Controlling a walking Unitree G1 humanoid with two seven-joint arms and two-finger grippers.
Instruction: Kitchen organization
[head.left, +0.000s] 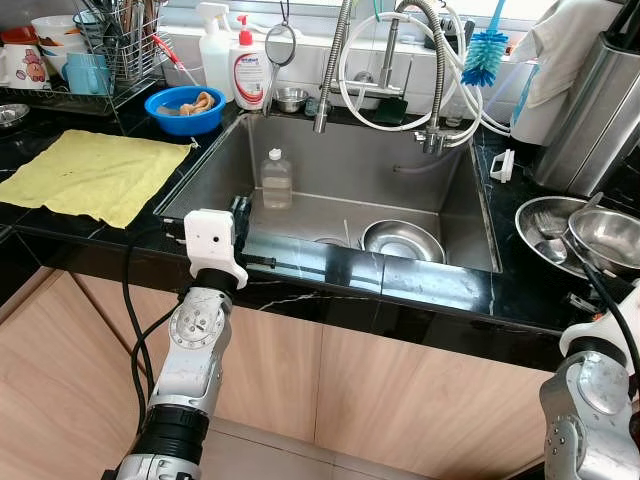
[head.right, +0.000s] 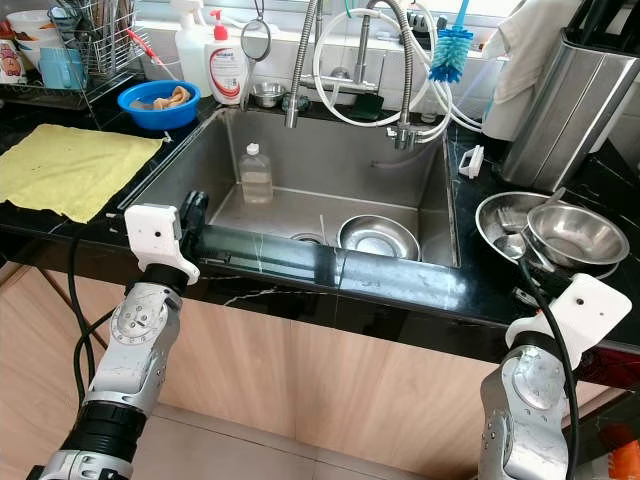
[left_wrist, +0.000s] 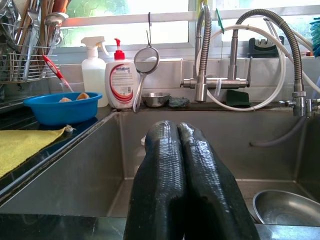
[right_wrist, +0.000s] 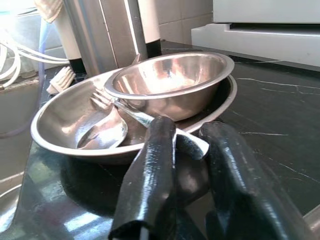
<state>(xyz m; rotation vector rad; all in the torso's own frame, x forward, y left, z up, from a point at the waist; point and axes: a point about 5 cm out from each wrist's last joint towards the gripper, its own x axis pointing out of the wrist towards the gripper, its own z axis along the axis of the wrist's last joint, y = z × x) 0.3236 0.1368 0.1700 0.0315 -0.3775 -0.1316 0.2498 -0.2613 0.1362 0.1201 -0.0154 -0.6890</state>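
On the black counter right of the sink, a steel bowl (right_wrist: 170, 80) sits inside a wider steel plate (right_wrist: 55, 140). A fork (right_wrist: 125, 111) and a spoon (right_wrist: 102, 132) lie in that plate. The fork's handle sticks out over the rim, and my right gripper (right_wrist: 190, 131) is open around its end while the tines still rest in the plate. My left gripper (left_wrist: 179, 150) is shut with nothing in it and hovers at the front edge of the sink (head.left: 340, 160). In the sink are another steel bowl (head.left: 402, 240) and a small clear bottle (head.left: 276, 178).
A yellow cloth (head.left: 95, 172) lies on the counter to the left, with a blue bowl (head.left: 185, 108) and a dish rack (head.left: 110, 50) behind it. Soap bottles (head.left: 250, 70) and a spring faucet (head.left: 330, 70) stand behind the sink. A tall steel container (head.left: 600, 100) rises at the right.
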